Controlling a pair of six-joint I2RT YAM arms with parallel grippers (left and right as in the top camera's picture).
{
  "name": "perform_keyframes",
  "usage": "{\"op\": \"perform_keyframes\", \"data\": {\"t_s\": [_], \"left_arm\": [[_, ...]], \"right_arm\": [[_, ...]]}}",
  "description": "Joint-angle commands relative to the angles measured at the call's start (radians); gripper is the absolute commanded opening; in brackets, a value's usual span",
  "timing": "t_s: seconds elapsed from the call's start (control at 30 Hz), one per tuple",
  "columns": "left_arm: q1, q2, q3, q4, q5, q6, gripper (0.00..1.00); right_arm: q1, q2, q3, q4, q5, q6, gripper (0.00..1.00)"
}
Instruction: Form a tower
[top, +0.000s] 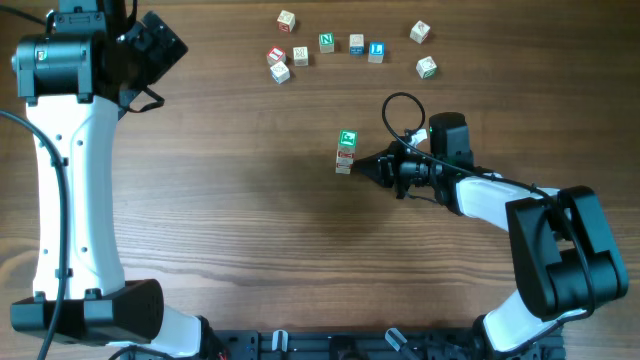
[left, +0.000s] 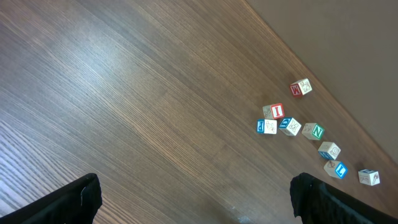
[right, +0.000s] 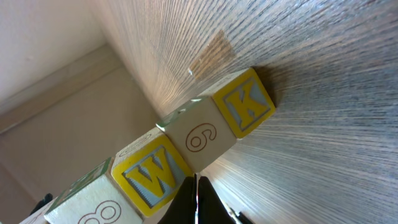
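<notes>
Your right gripper (top: 360, 163) is pinched closed on nothing, its tips just beside the tower (top: 346, 152), on its right; your left gripper (left: 196, 199) gapes wide, well apart.

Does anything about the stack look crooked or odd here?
Only slightly. In the tower, the bottom K cube looks a little offset from the 6 cube above it. The right gripper, shut, points at the stack's middle rather than gripping it. The stack is standing.

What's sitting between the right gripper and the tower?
Nothing visible. The shut right gripper points straight at the tower from close beside it. The loose cubes lie well beyond, towards the far edge.
</notes>
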Motion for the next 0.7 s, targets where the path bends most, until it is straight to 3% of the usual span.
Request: {"op": "perform_keyframes", "data": {"t_s": [0.0,0.67], "left_arm": [[0.005,-0.002,0.0,0.003,-0.009,0.008,1.0],[0.005,-0.002,0.0,0.002,-0.009,0.008,1.0]], "right_arm": [[0.005,0.014,0.002,0.006,0.02,0.011,0.04],[0.011,0.014,0.002,0.012,0.046,-0.006,0.05]]}}
